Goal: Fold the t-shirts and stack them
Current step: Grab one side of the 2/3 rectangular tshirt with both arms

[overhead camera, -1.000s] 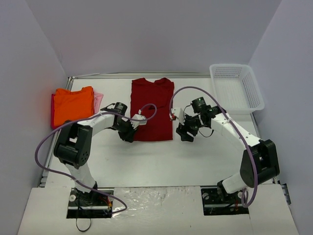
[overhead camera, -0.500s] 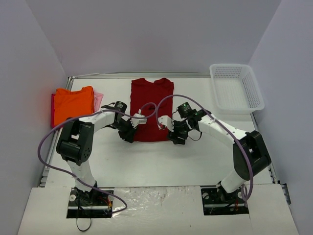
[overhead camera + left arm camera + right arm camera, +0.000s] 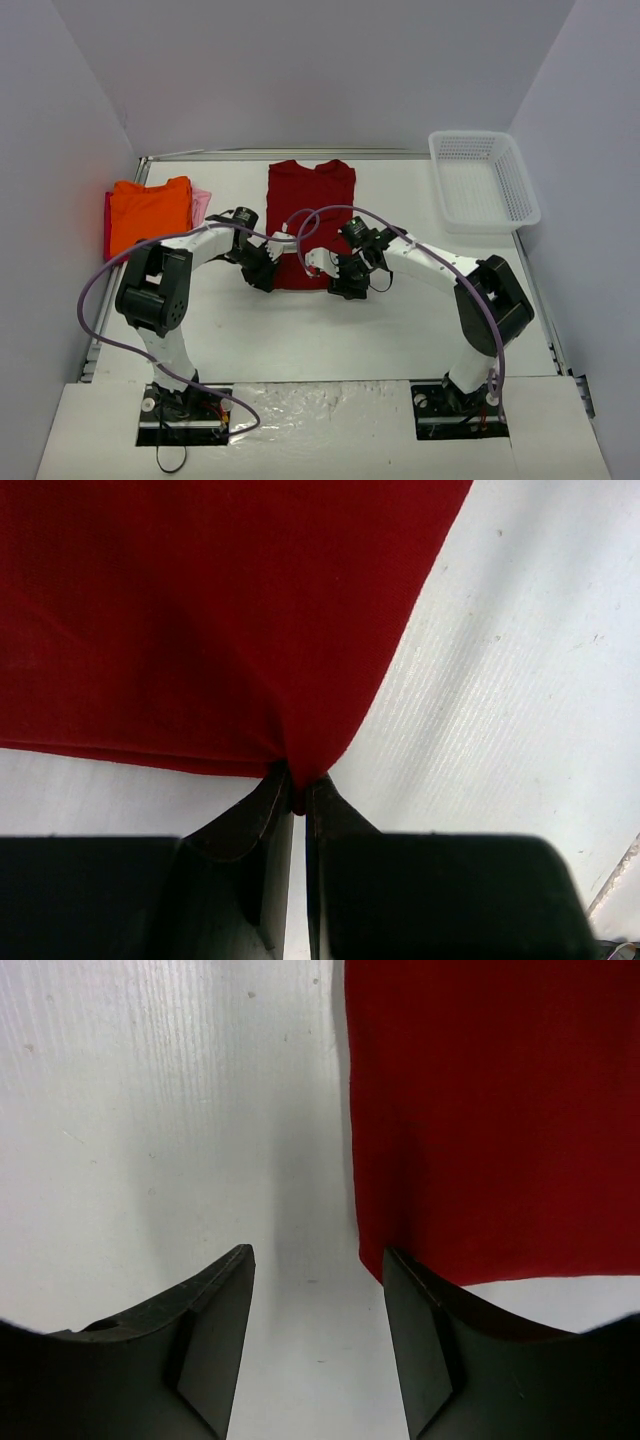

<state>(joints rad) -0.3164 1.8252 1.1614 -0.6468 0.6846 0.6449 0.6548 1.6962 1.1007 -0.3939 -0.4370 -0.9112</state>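
1. While the left gripper [image 3: 297, 780] is pinched tight on one near corner of the dark red t-shirt [image 3: 312, 210], the right gripper [image 3: 318, 1260] hangs half-wide over the other near corner, holding nothing.
2. A missed grasp looks like the main risk. In the right wrist view the cloth lies ahead of that gripper and beside one finger only, and the gap between the fingers sits mostly over bare table [image 3: 300, 330]. Closing from here would likely catch a sliver of hem, or nothing.
3. A lopsided fold could follow. With one corner held and the other loose, lifting would probably drag the shirt askew instead of folding it evenly.
4. The left grip is thin. Only the very tip of the corner sits between its pads, so a quick pull might slip it free.
5. The table is white, matt and faintly ribbed, and cloth should slide on it easily.
6. Plain pale walls close in three sides. The orange t-shirt [image 3: 150, 212] and pale pink t-shirt [image 3: 202, 205] lie together, outboard of the left gripper. A white mesh basket [image 3: 480, 185] sits far beyond the right gripper.
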